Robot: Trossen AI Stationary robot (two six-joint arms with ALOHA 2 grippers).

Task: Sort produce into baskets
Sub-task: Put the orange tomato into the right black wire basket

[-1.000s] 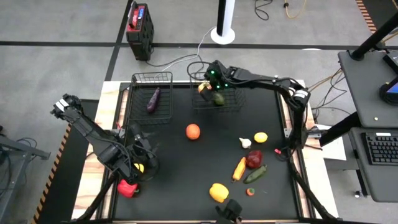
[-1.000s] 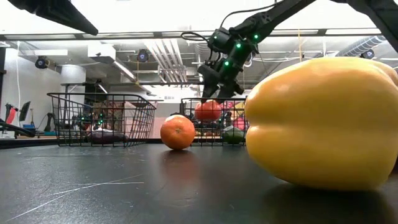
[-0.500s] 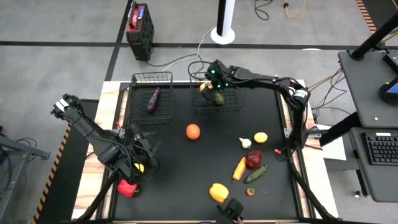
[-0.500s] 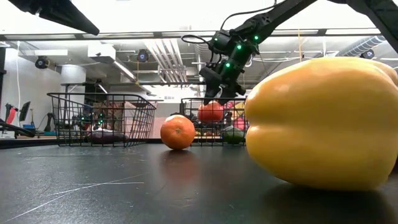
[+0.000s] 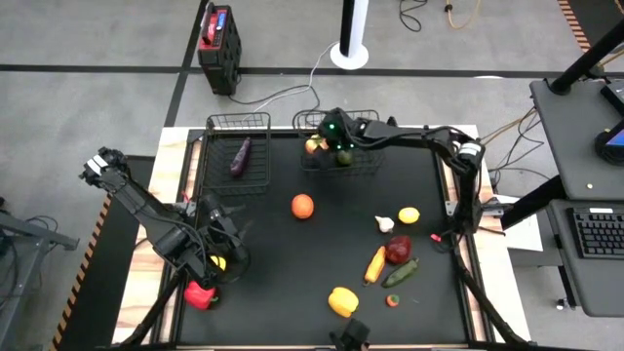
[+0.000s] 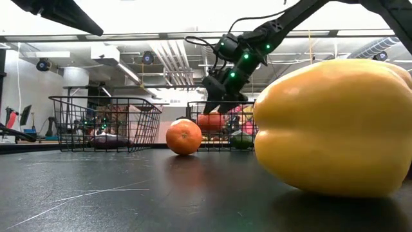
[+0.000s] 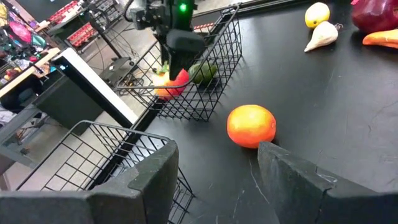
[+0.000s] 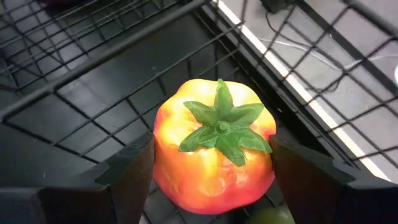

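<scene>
My right gripper [image 5: 320,139] reaches into the wider basket [image 5: 370,171] at the table's far side, shut on a red-yellow fruit with a green leafy top [image 8: 214,155]. A green avocado [image 5: 343,156] lies in the same basket. The narrower basket [image 5: 238,117] to its left holds a purple eggplant [image 5: 240,156]. My left gripper [image 7: 214,180] hangs open near the table's left edge, pointing toward the orange [image 7: 251,126], with nothing between its fingers. My right gripper pinches the fruit's two opposite sides [image 8: 163,163] between its two fingers. The fingers [image 8: 127,171] slant down from the table's right side. The fruit sits stem end up, between the basket's walls [image 6: 209,120] and above its floor.
On the black table lie the orange [image 5: 302,206], a garlic [image 5: 385,224], a lemon [image 5: 409,215], a dark red pepper [image 5: 398,249], a carrot [image 5: 375,264], a cucumber [image 5: 400,273] and a yellow pepper [image 5: 342,301]. A lemon [image 5: 218,261] and a red pepper [image 5: 200,294] lie by the left arm.
My right gripper has sunk with the fruit, from the height of the wider basket's rim to between its walls, shifting slightly toward the table's left and tipping further down. Its hold has stayed the same.
</scene>
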